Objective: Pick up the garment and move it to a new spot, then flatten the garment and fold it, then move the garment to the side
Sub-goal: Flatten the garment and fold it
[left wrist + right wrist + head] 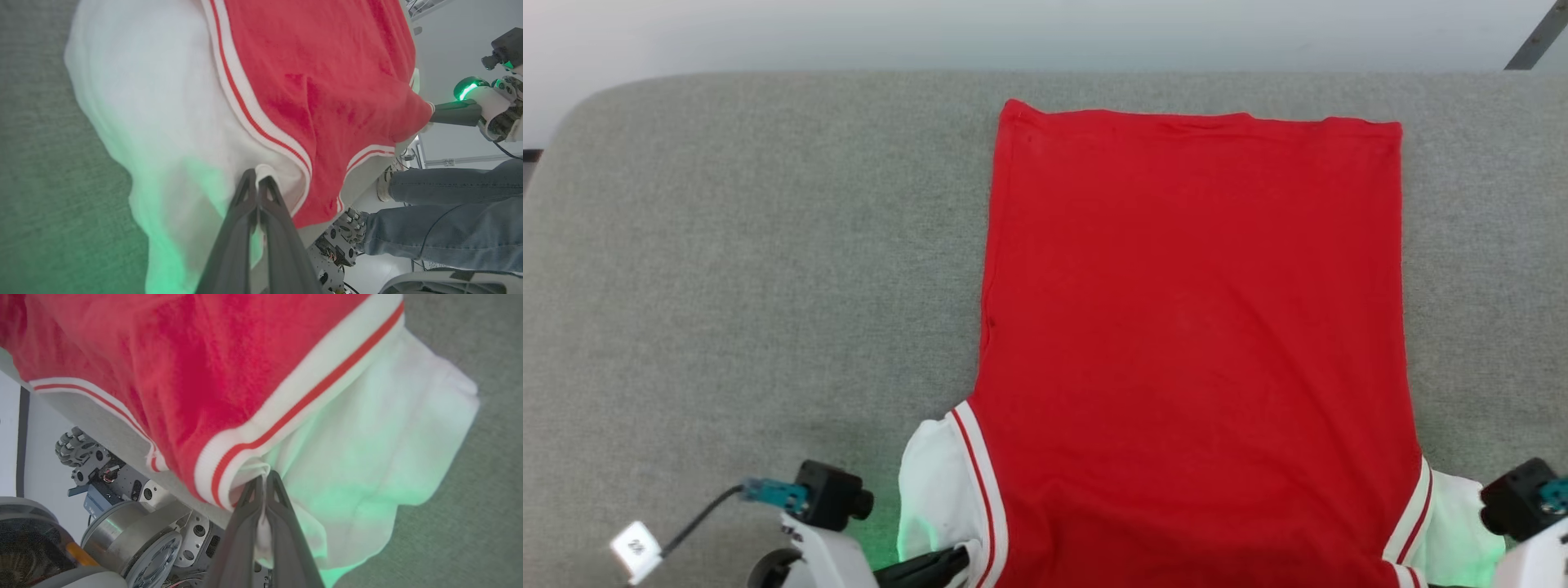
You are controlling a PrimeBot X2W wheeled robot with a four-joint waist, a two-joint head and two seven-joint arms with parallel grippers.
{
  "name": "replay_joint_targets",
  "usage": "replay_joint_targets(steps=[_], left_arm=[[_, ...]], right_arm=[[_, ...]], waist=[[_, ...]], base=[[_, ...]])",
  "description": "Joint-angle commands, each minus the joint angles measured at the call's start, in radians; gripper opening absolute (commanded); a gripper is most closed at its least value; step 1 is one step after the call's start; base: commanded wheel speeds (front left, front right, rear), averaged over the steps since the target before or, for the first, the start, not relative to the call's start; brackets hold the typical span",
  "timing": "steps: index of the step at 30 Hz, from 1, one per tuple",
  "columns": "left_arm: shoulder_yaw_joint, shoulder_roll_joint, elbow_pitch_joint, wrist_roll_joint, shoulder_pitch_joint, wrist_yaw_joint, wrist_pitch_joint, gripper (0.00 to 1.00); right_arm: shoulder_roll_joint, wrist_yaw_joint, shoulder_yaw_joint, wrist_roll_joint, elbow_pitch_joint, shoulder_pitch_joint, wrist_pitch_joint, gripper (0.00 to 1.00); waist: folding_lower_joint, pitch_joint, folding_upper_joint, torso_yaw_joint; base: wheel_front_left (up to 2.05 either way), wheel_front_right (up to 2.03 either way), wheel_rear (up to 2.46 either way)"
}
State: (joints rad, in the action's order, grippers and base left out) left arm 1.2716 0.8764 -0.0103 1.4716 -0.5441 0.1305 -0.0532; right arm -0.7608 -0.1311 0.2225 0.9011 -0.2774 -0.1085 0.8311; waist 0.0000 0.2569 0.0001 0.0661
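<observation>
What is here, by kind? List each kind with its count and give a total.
Bright red soft fabric garment with white sleeves: 1
Dark two-fingered grippers, shut on it: 2, left gripper, right gripper
Grey fabric-covered table: 1
Person in blue jeans: 1
Total: 5

Robot lab: grey cloth-topped table (727, 286), pale wall (849, 33), exposed robot machinery (135, 539).
</observation>
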Motion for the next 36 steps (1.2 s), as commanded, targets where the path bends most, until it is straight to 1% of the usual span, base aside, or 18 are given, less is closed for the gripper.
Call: replay_joint_targets(steps=[1, 4, 9, 11, 16, 17, 18, 19, 20, 21, 25, 29, 32, 36], left_arm=[[0.001, -0.039, -0.043, -0.013, 0.010, -0.002, 0.000, 0.00], [0.003, -0.084, -0.115, -0.026, 0.015, -0.002, -0.004, 0.00], [0.008, -0.150, -0.248, -0.038, 0.031, -0.007, -0.027, 0.00], [0.010, -0.174, -0.278, -0.040, 0.040, -0.008, -0.034, 0.00], [0.012, -0.195, -0.309, -0.043, 0.053, -0.010, -0.042, 0.00], [0.013, -0.196, -0.311, -0.044, 0.055, -0.010, -0.044, 0.00], [0.013, -0.196, -0.311, -0.042, 0.057, -0.010, -0.045, 0.00], [0.013, -0.196, -0.311, -0.042, 0.057, -0.010, -0.045, 0.00], [0.013, -0.195, -0.311, -0.040, 0.058, -0.010, -0.048, 0.00], [0.014, -0.194, -0.308, -0.039, 0.059, -0.010, -0.050, 0.00], [0.014, -0.190, -0.278, -0.033, 0.067, -0.009, -0.063, 0.00], [0.014, -0.184, -0.252, -0.035, 0.070, -0.006, -0.079, 0.00], [0.015, -0.178, -0.226, -0.044, 0.069, -0.004, -0.080, 0.00], [0.015, -0.176, -0.195, -0.060, 0.048, -0.003, -0.069, 0.00]], right_arm=[[0.019, 0.001, 0.031, -0.033, 0.029, 0.026, -0.001, 0.00], [0.040, 0.001, 0.075, -0.061, 0.082, 0.054, -0.016, 0.00], [0.043, 0.001, 0.167, -0.104, 0.182, 0.090, -0.056, 0.00], [0.046, 0.001, 0.198, -0.113, 0.216, 0.108, -0.081, 0.00], [0.054, 0.002, 0.251, -0.119, 0.258, 0.154, -0.158, 0.00], [0.057, 0.003, 0.255, -0.123, 0.262, 0.165, -0.181, 0.25], [0.057, 0.003, 0.262, -0.124, 0.268, 0.173, -0.197, 0.45], [0.057, 0.003, 0.262, -0.124, 0.268, 0.173, -0.197, 0.45], [0.055, 0.003, 0.270, -0.124, 0.272, 0.180, -0.208, 0.85], [0.051, 0.003, 0.275, -0.127, 0.272, 0.188, -0.223, 1.00], [0.009, 0.005, 0.266, -0.100, 0.240, 0.196, -0.252, 1.00], [-0.049, 0.001, 0.199, -0.014, 0.131, 0.178, -0.239, 1.00], [-0.108, 0.001, 0.113, 0.070, 0.052, 0.175, -0.195, 1.00], [-0.153, 0.001, -0.025, 0.159, -0.014, 0.239, -0.126, 1.00]], waist=[[0.0000, 0.010, -0.0001, 0.001], [0.0000, 0.018, -0.0001, 0.003], [0.0000, 0.022, -0.0001, 0.001], [0.0000, 0.022, -0.0001, -0.002], [0.0000, 0.016, -0.0001, -0.009], [0.0000, 0.015, -0.0001, -0.013], [0.0000, 0.012, -0.0001, -0.016], [0.0000, 0.012, -0.0001, -0.016], [0.0000, 0.010, -0.0001, -0.020], [0.0000, 0.008, -0.0001, -0.024], [0.0000, 0.002, -0.0001, -0.038], [0.0000, 0.003, -0.0001, -0.045], [0.0000, 0.007, -0.0001, -0.042], [0.0000, 0.025, -0.0001, -0.024]], base=[[0.00, 0.00, 0.00], [0.00, 0.00, 0.00], [0.00, 0.00, 0.00], [0.00, 0.00, 0.00], [0.00, 0.00, 0.00], [0.00, 0.00, 0.00], [0.00, 0.00, 0.00], [0.00, 0.00, 0.00], [0.00, 0.00, 0.00], [0.00, 0.00, 0.00], [0.00, 0.00, 0.00], [0.00, 0.00, 0.00], [0.00, 0.00, 0.00], [0.00, 0.00, 0.00]])
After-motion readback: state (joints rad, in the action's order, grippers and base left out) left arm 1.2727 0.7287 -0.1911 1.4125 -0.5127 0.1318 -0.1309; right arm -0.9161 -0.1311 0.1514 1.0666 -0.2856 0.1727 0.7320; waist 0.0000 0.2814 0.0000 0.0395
